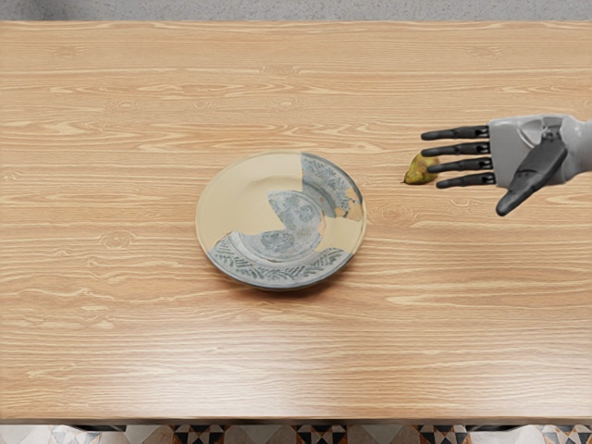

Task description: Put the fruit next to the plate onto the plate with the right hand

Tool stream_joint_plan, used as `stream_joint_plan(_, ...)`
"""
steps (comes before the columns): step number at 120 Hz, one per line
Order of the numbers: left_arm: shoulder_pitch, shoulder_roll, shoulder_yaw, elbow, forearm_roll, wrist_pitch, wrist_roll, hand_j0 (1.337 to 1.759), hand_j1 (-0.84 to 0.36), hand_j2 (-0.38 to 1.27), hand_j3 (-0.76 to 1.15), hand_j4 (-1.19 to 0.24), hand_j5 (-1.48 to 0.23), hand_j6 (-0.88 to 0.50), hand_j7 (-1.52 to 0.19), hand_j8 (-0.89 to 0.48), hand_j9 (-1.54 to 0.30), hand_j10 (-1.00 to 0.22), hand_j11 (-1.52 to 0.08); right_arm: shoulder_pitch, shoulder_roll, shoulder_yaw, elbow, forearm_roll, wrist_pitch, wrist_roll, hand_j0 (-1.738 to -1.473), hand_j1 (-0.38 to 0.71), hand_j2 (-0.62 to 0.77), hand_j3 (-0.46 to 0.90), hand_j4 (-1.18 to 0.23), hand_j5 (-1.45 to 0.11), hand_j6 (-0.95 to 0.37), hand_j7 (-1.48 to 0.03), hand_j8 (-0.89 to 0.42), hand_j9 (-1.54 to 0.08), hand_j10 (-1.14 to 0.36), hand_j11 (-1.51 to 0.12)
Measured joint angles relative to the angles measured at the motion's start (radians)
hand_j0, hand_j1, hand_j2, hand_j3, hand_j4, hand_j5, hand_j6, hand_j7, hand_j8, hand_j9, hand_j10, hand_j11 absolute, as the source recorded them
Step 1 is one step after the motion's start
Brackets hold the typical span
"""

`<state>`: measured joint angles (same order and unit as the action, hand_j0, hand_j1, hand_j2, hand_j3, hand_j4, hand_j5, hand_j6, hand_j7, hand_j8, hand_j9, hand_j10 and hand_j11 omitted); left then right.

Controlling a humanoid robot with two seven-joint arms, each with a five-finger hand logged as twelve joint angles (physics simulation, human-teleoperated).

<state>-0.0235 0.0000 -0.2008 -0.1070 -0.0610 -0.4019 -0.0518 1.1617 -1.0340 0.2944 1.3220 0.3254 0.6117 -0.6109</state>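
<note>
The right hand (520,154), grey in the palm with black fingers (455,134), enters from the picture's right edge; its wrist and arm are cut off there, so only the hand itself shows. Its four fingers are stretched out flat toward the left and held slightly apart, the thumb (529,178) angled downward, and they hold nothing.

Just at the tips of the two lower fingers lies the small yellow-brown fruit (418,170). Its right part is covered by those fingertips, and it is too small to make out its kind or full shape. Whether the fingertips touch it or hover above it cannot be told from this view.

The fruit rests on the light wooden table (111,305), to the right of the round ceramic plate with cream and grey-blue patterned patches (239,202) and a little farther back than its centre. A strip of plain wood separates fruit and plate rim, so the two are near but apart.

The plate sits about mid-table. The table's far edge runs along the top of the view and its near edge along the bottom, where a sliver of patterned floor (314,434) shows; both side edges lie outside the picture. Broad wood surrounds the plate on every side.
</note>
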Motion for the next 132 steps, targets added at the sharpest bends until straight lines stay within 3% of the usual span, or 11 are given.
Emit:
stream_joint_plan(31,0.001,0.0,-0.003,0.0,0.0,0.0,0.0,1.658,0.33,0.0,0.0,-0.01,-0.02,-0.01,-0.02,-0.01,-0.02,-0.01,-0.02,0.043,0.024,0.0,-0.002,-0.015,0.0,0.0,-1.658,-0.35,0.0,0.0,0.0,0.0,0.0,0.0,0.0,0.0,0.0,0.0)
stream_joint_plan(53,-0.006,0.0,0.001,0.0,0.0,0.0,0.0,1.658,0.33,0.0,0.0,-0.01,-0.02,-0.01,-0.02,-0.01,-0.02,-0.01,-0.02,0.122,0.122,-0.001,-0.022,-0.191,0.0,0.0,-1.658,-0.35,0.0,0.0,0.0,0.0,0.0,0.0,0.0,0.0,0.0,0.0)
stream_joint_plan(68,-0.009,0.0,0.002,0.0,0.0,0.0,0.0,1.658,0.33,0.0,0.0,-0.01,-0.02,-0.01,-0.02,-0.01,-0.02,-0.01,-0.02,0.159,0.24,-0.011,-0.048,-0.359,0.0,0.0,-1.658,-0.35,0.0,0.0,0.0,0.0,0.0,0.0,0.0,0.0,0.0,0.0)
stream_joint_plan(95,-0.009,0.0,0.003,0.0,0.0,0.0,0.0,1.658,0.33,0.0,0.0,-0.01,-0.02,-0.01,-0.02,-0.01,-0.02,-0.01,-0.02,0.3,0.371,-0.235,-0.095,-0.531,-0.281,0.0,-1.658,-0.35,0.0,0.0,0.0,0.0,0.0,0.0,0.0,0.0,0.0,0.0)
stream_joint_plan(107,-0.009,0.0,0.003,0.0,0.001,0.0,0.0,1.658,0.33,0.0,0.0,-0.01,-0.02,-0.01,-0.02,-0.01,-0.02,-0.01,-0.02,0.353,0.475,-0.369,-0.174,-0.594,-0.397,0.0,-1.658,-0.35,0.0,0.0,0.0,0.0,0.0,0.0,0.0,0.0,0.0,0.0)
stream_joint_plan(132,-0.009,0.0,0.003,0.0,0.001,0.0,0.0,1.658,0.33,0.0,0.0,-0.01,-0.02,-0.01,-0.02,-0.01,-0.02,-0.01,-0.02,0.386,0.586,-0.482,-0.232,-0.804,-0.533,0.0,-1.658,-0.35,0.0,0.0,0.0,0.0,0.0,0.0,0.0,0.0,0.0,0.0)
